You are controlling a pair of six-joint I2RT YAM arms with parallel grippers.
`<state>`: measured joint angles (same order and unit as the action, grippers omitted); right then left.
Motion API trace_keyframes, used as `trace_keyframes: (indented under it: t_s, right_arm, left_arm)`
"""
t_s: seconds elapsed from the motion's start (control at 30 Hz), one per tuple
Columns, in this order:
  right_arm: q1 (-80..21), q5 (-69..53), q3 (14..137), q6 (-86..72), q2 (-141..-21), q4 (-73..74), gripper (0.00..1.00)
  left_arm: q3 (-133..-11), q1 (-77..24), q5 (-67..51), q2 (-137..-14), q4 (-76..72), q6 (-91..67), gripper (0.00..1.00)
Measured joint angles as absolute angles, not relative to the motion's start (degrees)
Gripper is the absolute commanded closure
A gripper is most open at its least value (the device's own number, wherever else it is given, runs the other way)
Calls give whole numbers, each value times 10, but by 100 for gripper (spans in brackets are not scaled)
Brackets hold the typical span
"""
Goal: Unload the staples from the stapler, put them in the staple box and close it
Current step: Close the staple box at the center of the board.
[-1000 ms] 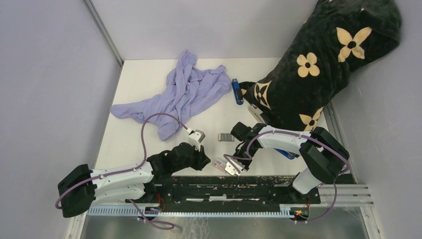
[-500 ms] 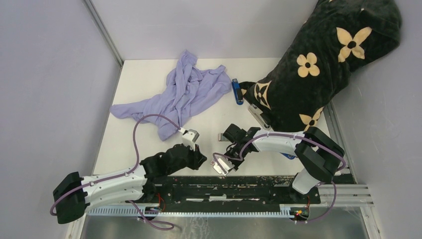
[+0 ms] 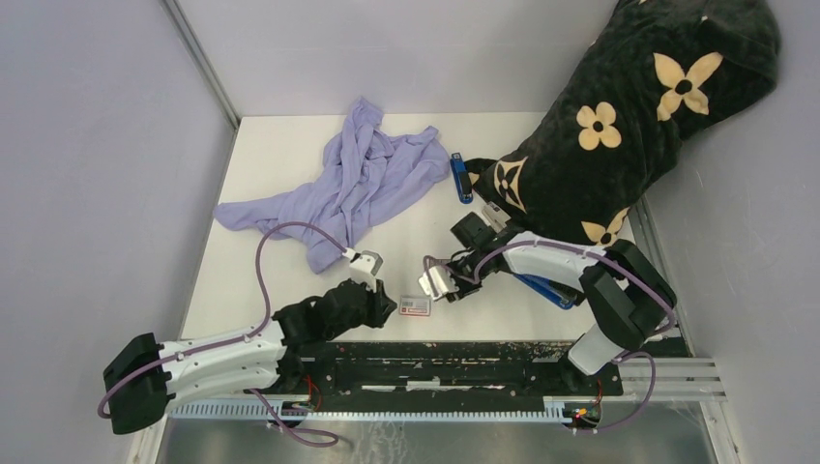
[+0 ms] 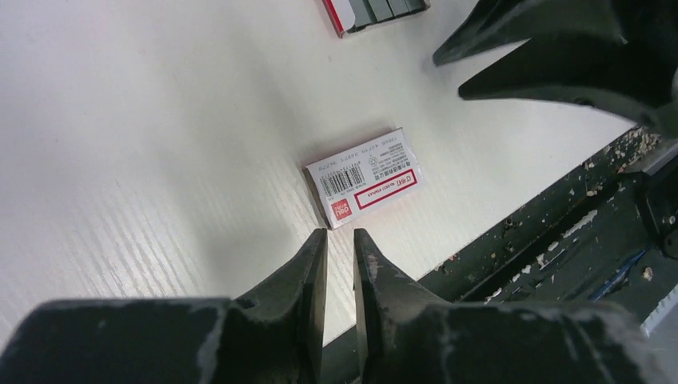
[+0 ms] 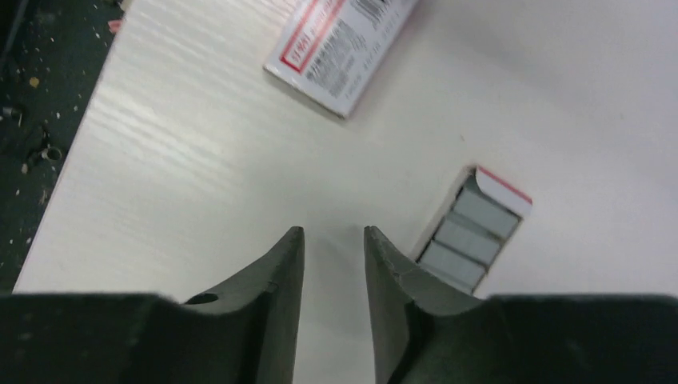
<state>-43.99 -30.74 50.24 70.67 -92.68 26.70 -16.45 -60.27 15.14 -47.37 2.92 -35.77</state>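
The left gripper (image 4: 340, 234) hangs with its jaws a thin slit apart and nothing between them. Its tips are just short of the small red-and-white box (image 4: 364, 176), which lies flat close to the near edge of the table (image 3: 280, 145). The right gripper (image 5: 333, 232) is parted a little wider, also empty, over bare tabletop. The staples (image 5: 472, 236), grey strips side by side in an open cardboard tray, lie just beside its tips, apart from the box. Bare table opens to the left and farther back, up to the purple cloth (image 3: 358, 179). The black flowered bag (image 3: 619, 126) crowds the right edge.
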Motion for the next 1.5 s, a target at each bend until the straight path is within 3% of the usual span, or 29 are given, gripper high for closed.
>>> trace_keyframes:
  t_s: [0.27,0.4,0.97,1.5]
  right_arm:
    - [-378,-335,528,648,-912,290,11]
    - [-378,-310,532,591,-927,262,7]
    - [-410,-225,673,491,-1059,293,16]
    - [-425,-213,732,498,-1103,362,57]
  left_arm:
    - [-142,-602,180,-445,24,-371,68]
    - [-120,-602,185,-445,-1,-382,66]
    - [-104,-601,191,-472,-48,-434,62]
    - [-104,-598,174,-480,-49,-461,63]
